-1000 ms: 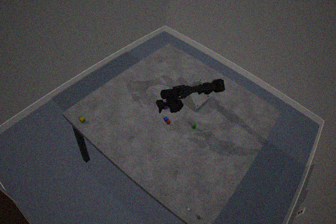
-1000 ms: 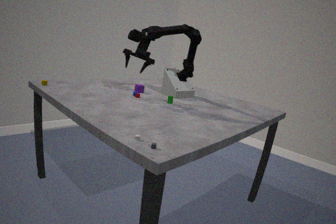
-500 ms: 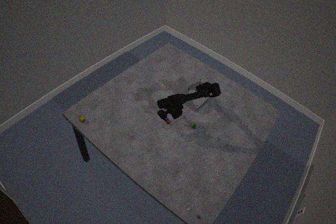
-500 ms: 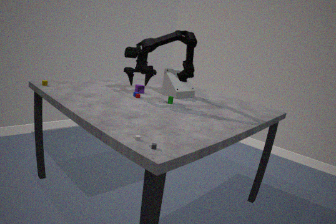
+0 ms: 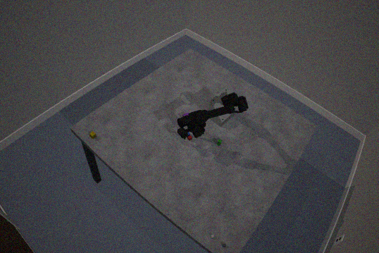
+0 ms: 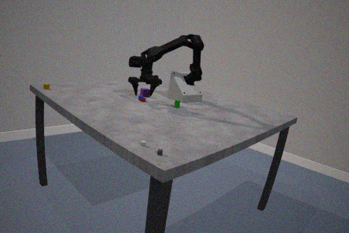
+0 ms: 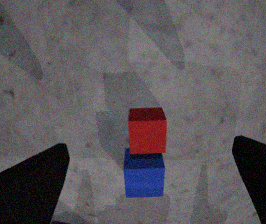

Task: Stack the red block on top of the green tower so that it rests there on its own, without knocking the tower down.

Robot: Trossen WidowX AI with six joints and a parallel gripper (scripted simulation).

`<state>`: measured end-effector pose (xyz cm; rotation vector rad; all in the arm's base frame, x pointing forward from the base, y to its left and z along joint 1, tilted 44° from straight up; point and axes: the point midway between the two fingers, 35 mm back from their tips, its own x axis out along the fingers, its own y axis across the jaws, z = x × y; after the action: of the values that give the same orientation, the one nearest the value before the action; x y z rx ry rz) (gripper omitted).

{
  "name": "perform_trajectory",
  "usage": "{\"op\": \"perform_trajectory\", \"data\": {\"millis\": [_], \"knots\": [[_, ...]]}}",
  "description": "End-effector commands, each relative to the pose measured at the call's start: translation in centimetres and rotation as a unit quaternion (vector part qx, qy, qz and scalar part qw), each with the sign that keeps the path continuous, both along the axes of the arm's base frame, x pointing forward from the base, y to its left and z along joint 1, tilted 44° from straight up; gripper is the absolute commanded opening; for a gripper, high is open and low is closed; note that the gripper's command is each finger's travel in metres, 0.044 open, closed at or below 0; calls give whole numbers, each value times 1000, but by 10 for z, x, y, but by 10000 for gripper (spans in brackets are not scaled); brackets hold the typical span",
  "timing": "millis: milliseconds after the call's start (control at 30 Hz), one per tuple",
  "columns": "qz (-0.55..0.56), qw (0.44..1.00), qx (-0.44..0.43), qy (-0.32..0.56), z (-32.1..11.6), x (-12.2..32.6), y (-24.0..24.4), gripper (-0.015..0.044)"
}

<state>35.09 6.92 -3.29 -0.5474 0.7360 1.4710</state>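
Observation:
The red block (image 5: pixel 189 137) (image 6: pixel 143 100) (image 7: pixel 148 135) lies on the table, close beside a blue block (image 6: pixel 141 96) (image 7: pixel 144 179); whether they touch is hard to tell. My gripper (image 6: pixel 143 95) (image 7: pixel 153 149) points down, open and empty, above the two blocks. In the wrist view the red block shows between the fingers, a little ahead of the fingertip line on its upper part, and the blue block is just below it. The green tower (image 5: pixel 219 142) (image 6: pixel 177 104) stands upright on the table, to the right of the red block in the top and exterior views.
A purple block (image 5: pixel 185 114) (image 6: pixel 145 92) lies behind the blue one, close to the gripper. The arm's white base mount (image 6: pixel 191 97) stands behind the tower. A yellow block (image 5: pixel 92 134) (image 6: pixel 46 86) is near the far left corner. A white block (image 6: pixel 143 143) and a grey block (image 6: pixel 159 152) lie near the front corner.

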Motion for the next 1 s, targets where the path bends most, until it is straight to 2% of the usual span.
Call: {"op": "perform_trajectory", "data": {"millis": [0,867,967], "knots": [[0,1000,2,3,-5,-2,5,440],[0,1000,2,3,-18,-3,18,440],[0,1000,2,3,-18,-3,18,361]]}}
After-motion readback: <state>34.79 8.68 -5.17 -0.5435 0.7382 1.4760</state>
